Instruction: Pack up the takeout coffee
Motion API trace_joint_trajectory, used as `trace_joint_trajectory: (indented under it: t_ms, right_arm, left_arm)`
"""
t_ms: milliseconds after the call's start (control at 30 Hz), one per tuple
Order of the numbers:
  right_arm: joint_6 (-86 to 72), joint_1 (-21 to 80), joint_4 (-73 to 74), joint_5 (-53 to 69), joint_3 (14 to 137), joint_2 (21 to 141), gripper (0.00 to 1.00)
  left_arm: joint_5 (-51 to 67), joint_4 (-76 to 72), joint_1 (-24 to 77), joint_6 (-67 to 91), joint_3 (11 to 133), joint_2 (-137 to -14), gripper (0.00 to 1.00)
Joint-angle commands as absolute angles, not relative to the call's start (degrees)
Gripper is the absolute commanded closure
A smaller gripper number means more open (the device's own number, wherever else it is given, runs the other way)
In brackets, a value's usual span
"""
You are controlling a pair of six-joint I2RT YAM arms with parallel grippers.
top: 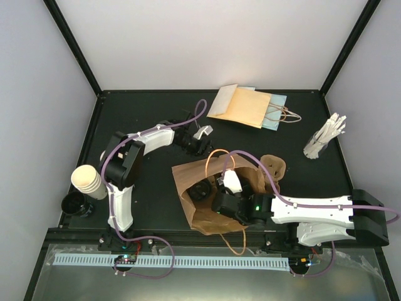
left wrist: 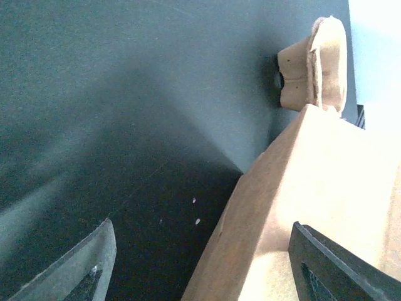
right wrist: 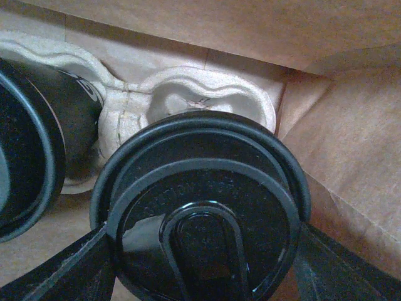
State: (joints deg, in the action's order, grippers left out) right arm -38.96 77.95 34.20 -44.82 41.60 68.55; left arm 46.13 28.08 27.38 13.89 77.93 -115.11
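An open brown paper bag (top: 194, 216) stands mid-table. Inside it sits the moulded-pulp carrier (right wrist: 207, 94), and another one stands outside the bag (top: 274, 166). My right gripper (top: 216, 193) reaches into the bag, and in its wrist view it (right wrist: 203, 251) is shut on a takeout coffee cup (right wrist: 200, 207) with a black lid, both fingers pressed against the lid's sides. A second lidded coffee cup (right wrist: 25, 157) sits in the carrier to the left. My left gripper (top: 199, 141) hovers open at the bag's far edge, with the bag wall (left wrist: 282, 207) between its fingers (left wrist: 103, 251).
A stack of paper cups (top: 88, 180) and black lids (top: 75, 204) sit at the left table edge. Flat paper bags (top: 247, 106) lie at the back. A bundle of white sticks (top: 326, 138) is at the right.
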Motion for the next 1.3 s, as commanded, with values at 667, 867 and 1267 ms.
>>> trace_joint_trajectory:
  t_ms: [667, 867, 1267]
  right_arm:
    - [-38.16, 74.75, 28.92, -40.70, 38.85, 72.15, 0.61]
    - [-39.26, 73.06, 31.79, -38.95, 39.63, 73.92, 0.60]
    - [-36.87, 69.51, 36.43, -36.16, 43.87, 78.55, 0.60]
  left_arm:
    - [55.91, 25.48, 30.49, 13.32, 76.92, -115.80, 0.48]
    - [56.07, 25.92, 30.93, 13.01, 75.78, -115.13, 0.54]
    - [56.09, 26.66, 32.10, 13.00, 74.84, -113.71, 0.56]
